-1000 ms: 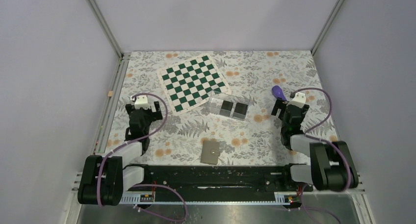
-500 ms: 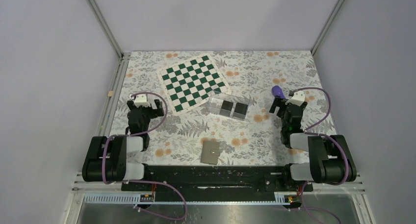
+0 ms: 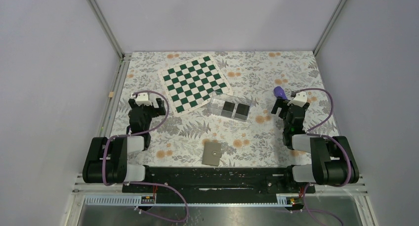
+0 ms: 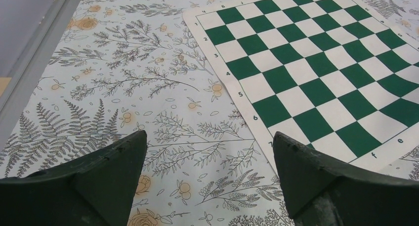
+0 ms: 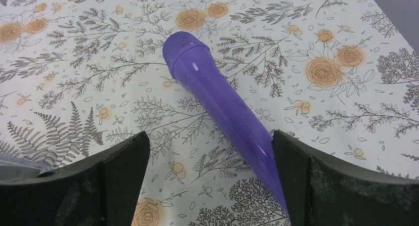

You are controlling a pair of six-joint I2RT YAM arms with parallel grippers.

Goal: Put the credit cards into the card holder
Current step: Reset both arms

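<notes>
At the near edge of the tabletop (image 3: 257,70), just before the arm bases, a taupe wallet (image 3: 212,153) lies closed and flat, about midway between the two arms. Bare floral cloth lies on all its sides.

A little farther, the left gripper (image 3: 146,103) hangs over the left side, close to the metal rail (image 3: 112,114) that borders the tabletop. Its jaws are spread wide and hold nothing; in the left wrist view (image 4: 210,136) only cloth lies between them. The right gripper (image 3: 292,105) hangs over the right side, its jaws also spread wide and empty (image 5: 210,134). A purple toy microphone (image 5: 222,107) lies on the cloth just beyond them, its round head pointing away.

Between the two grippers, well apart from both, stands the clear card holder (image 3: 216,106). The black credit cards (image 3: 228,109) show as two dark patches inside it, side by side in its middle and right parts. Its far left corner meets the near right edge of the green and white chess mat (image 3: 195,82); I cannot tell if it rests on the mat.

Beyond the mat, a strip of open cloth runs to the far wall (image 3: 217,18).
</notes>
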